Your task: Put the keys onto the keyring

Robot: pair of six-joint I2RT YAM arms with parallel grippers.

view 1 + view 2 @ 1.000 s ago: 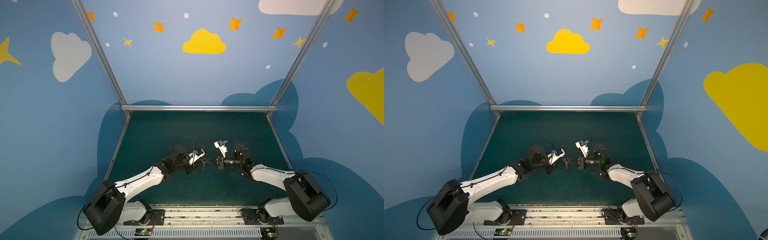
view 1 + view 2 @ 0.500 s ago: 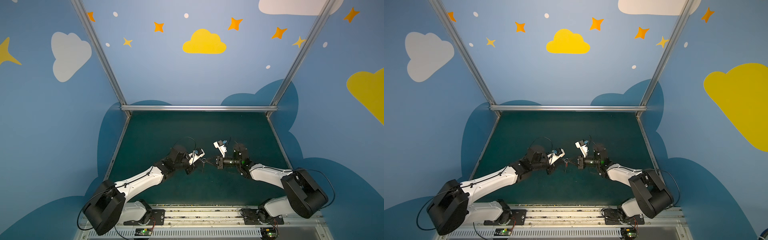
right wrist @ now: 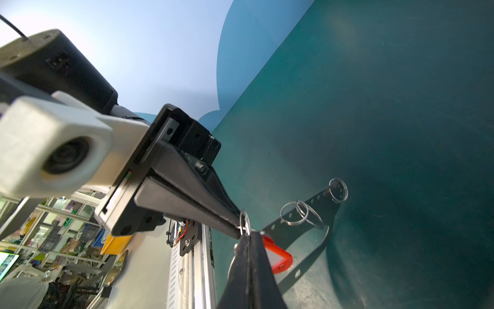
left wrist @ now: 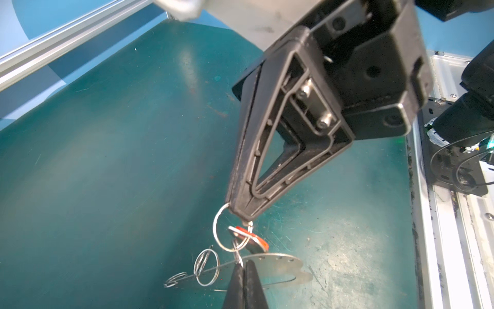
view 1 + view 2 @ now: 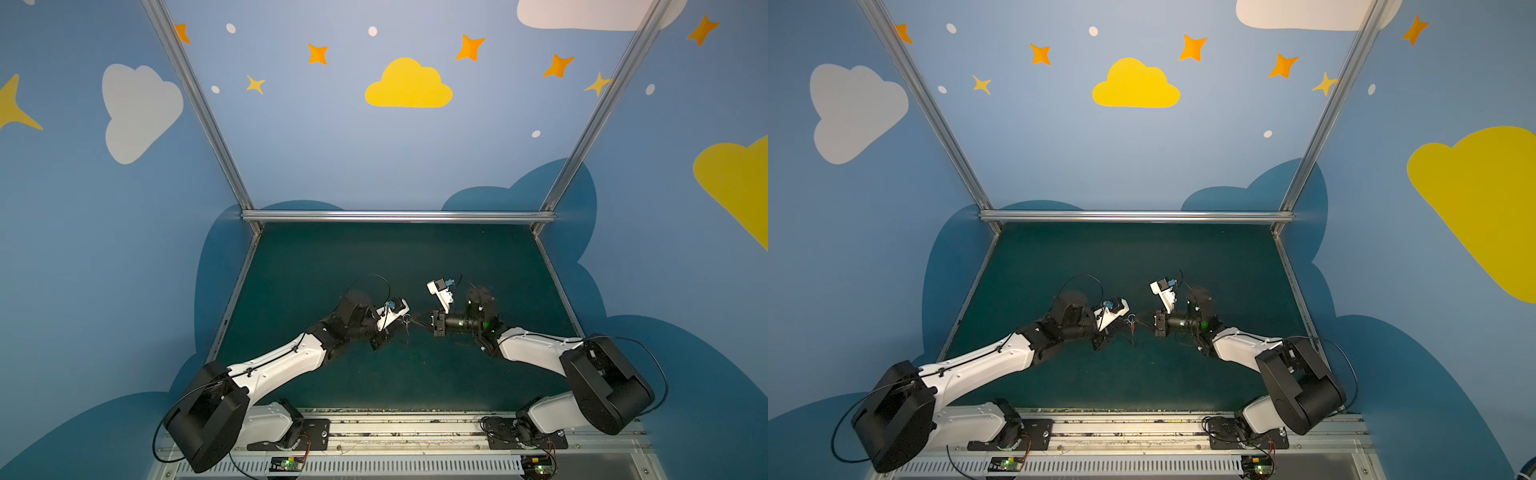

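- Left hand (image 3: 236, 227): closed. Its tips pinch what looks like the metal of the key (image 4: 237, 252). It reaches in from the left to the middle of the desk (image 5: 374, 257).
- Key: held off the desk between the two hands, with a red tag (image 3: 278, 256) hanging from it. It appears to sit partly inside the ring's loop. Whether it is fully threaded cannot be told.
- Ring (image 4: 214, 227): clamped at the tip of the right hand.
- Right hand (image 4: 240, 211): closed on that ring. It reaches in from the right, tip to tip with the left.
- Step in hand: threading key onto ring, judged about midway.
- Next move calls for: sliding the key's hole along the wire's split, with the ring held steady and neither grip eased.
- Count:
  - hands, two
  - key, one
  - tag, one
  - rings, four: one held, three spare rings (image 4: 207, 267) standing at the plate
  - plate (image 4: 278, 263), one, grey and holed, beneath the hands
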